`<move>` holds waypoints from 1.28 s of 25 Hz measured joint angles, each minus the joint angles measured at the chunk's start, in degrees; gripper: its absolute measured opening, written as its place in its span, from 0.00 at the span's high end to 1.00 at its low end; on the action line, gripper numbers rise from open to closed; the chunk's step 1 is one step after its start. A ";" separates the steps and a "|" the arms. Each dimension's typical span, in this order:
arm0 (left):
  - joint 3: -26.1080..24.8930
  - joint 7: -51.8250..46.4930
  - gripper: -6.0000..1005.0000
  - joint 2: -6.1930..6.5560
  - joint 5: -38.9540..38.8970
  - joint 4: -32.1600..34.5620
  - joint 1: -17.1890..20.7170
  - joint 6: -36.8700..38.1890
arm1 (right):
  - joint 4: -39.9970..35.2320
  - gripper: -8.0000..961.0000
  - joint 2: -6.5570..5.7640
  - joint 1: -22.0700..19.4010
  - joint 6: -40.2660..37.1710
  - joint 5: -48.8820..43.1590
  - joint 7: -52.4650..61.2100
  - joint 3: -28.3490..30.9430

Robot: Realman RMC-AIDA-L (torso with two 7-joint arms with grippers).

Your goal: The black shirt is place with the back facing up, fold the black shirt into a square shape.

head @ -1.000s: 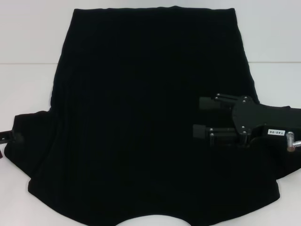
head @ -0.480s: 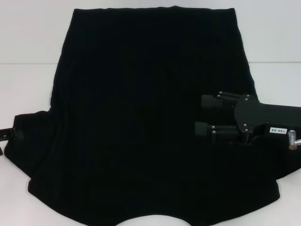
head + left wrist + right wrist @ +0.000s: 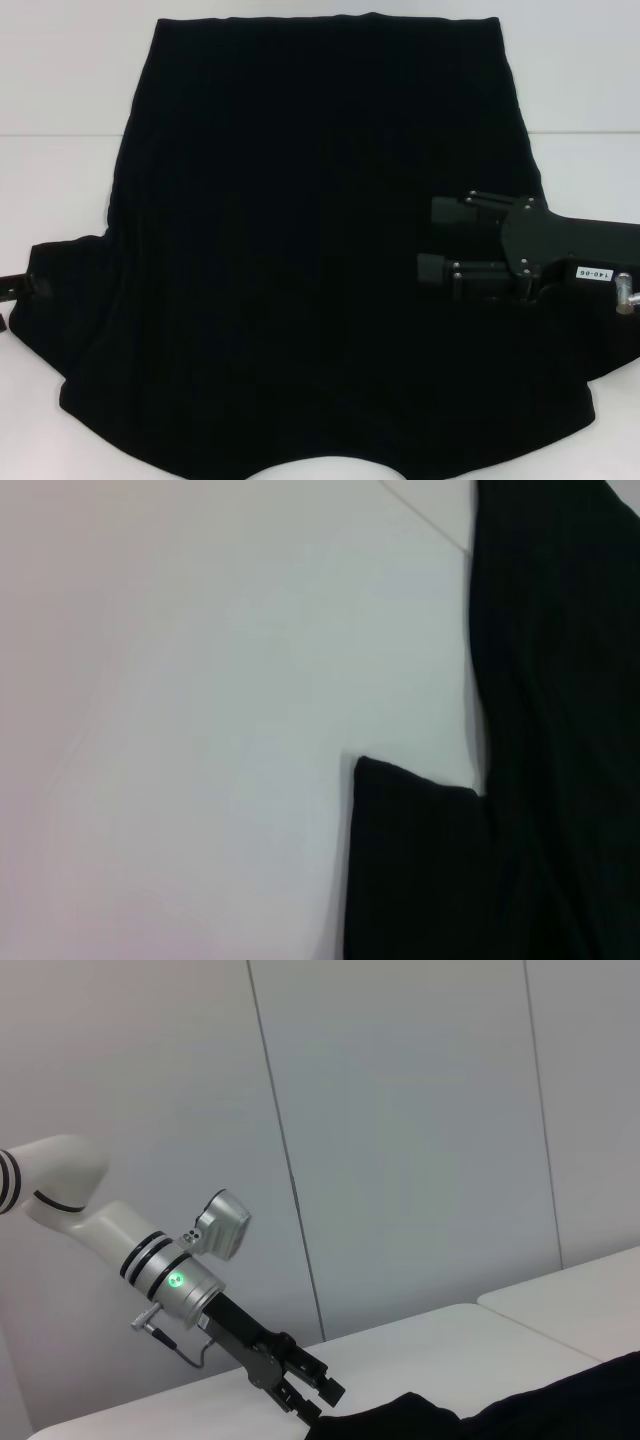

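Note:
The black shirt lies spread flat over the white table, hem at the far side and curved neckline at the near edge. My right gripper is open and empty over the shirt's right side, its fingers pointing left. My left gripper shows only as a small part at the far left, at the tip of the left sleeve. The right wrist view shows the left gripper at the edge of the shirt. The left wrist view shows the sleeve and the shirt's side.
Bare white table lies to the left of the sleeve. A seam between two tabletops runs across behind the shirt. Grey wall panels stand beyond the table.
My right gripper has drawn back slightly to the right and a little farther away, still open. The shirt and the left gripper have barely moved.

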 joint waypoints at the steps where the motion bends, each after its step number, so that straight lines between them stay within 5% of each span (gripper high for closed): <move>1: 0.25 0.00 0.07 -0.04 0.00 0.00 0.00 -0.01 | 0.00 0.08 0.00 0.00 0.00 0.00 -0.01 0.02; 32: 1.63 1.31 0.10 0.10 0.21 -1.11 -0.91 0.26 | 0.00 0.08 0.00 0.00 -0.03 0.00 -0.26 1.28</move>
